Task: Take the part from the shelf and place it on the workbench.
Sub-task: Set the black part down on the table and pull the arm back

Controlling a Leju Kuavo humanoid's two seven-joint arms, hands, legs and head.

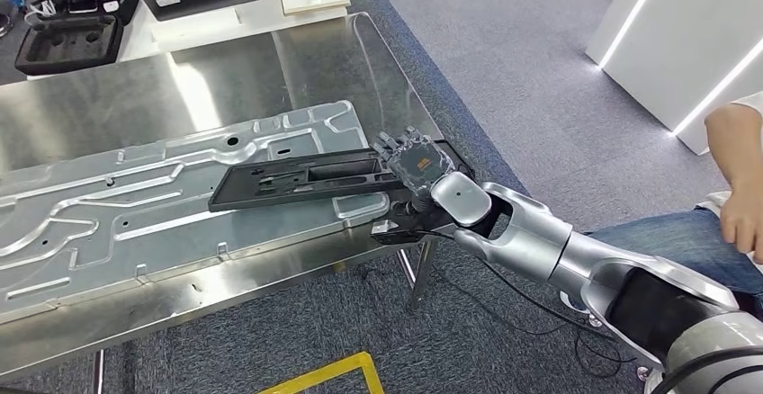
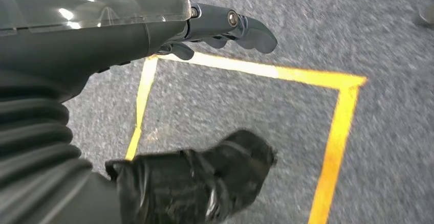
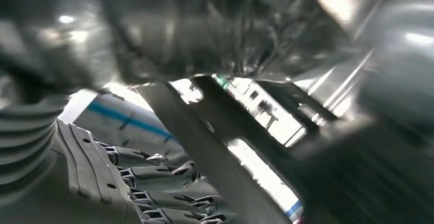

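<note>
Part (image 1: 297,181) lies with its long axis running from 9 o'clock to 3 o'clock over the pressed metal sheet (image 1: 135,214) on the worktop (image 1: 108,111), gripped at its 3 o'clock end by the right hand (image 1: 412,165). Flat, black, slotted moulding, long and narrow. Left hand (image 2: 225,27) hangs over carpet, fingers curled, holding nothing. Judging by this, release is near.

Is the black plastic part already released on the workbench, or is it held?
Held. The right robot hand grips one end of the black plastic part, which lies flat over the stamped metal sheet.
</note>
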